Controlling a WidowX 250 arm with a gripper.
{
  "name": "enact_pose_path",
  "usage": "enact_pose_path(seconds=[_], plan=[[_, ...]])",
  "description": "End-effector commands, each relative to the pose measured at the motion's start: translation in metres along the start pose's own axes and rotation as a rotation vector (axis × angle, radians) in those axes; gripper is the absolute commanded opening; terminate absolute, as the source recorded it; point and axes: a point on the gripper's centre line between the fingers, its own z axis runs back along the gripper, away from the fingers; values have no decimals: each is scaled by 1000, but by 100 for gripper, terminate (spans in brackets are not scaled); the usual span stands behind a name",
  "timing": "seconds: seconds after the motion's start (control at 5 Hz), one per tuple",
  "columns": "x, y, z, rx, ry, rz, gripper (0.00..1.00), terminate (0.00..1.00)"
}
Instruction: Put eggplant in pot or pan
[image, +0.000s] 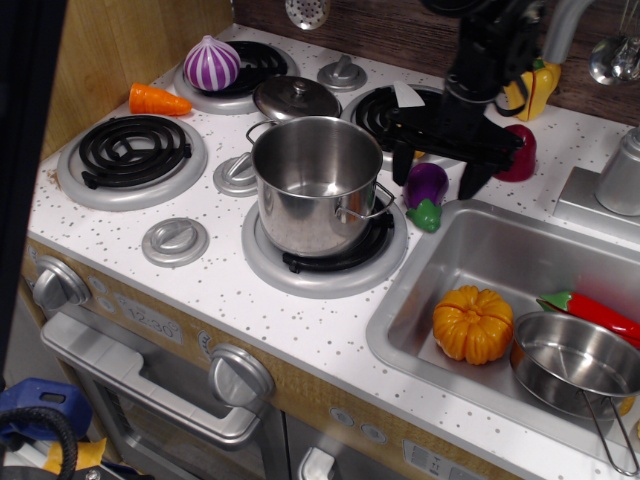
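The gripper (437, 172) hung spread wide right over the eggplant (425, 190), one finger on each side, not grasping anything. The eggplant lay on the speckled counter (300, 320), just right of the steel pot (316, 183) on its burner and near the far-left corner of the sink (470, 262). Pot was empty.

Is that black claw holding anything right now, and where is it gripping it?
Nothing. The gripper is open, its fingers straddling the eggplant, which lies on the counter beside the pot.
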Motion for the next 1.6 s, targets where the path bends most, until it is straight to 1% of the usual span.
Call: enact_pose_path(seconds=[0.0,0.2,0.4,0.6,0.8,1.0,1.2,1.4], plan=[[8,7,-4,-32,-53,-23,100,0],[9,10,-15,-59,-66,-25,100,0],[14,14,-26,-127,-36,5,0,0],[15,12,-22,-132,-22,24,0,0],[20,5,-2,-115,18,48,0,0],[28,-1,31,-70,56,63,0,0],[32,1,52,-25,61,69,0,0],[28,12,61,17,51,68,0,0]])
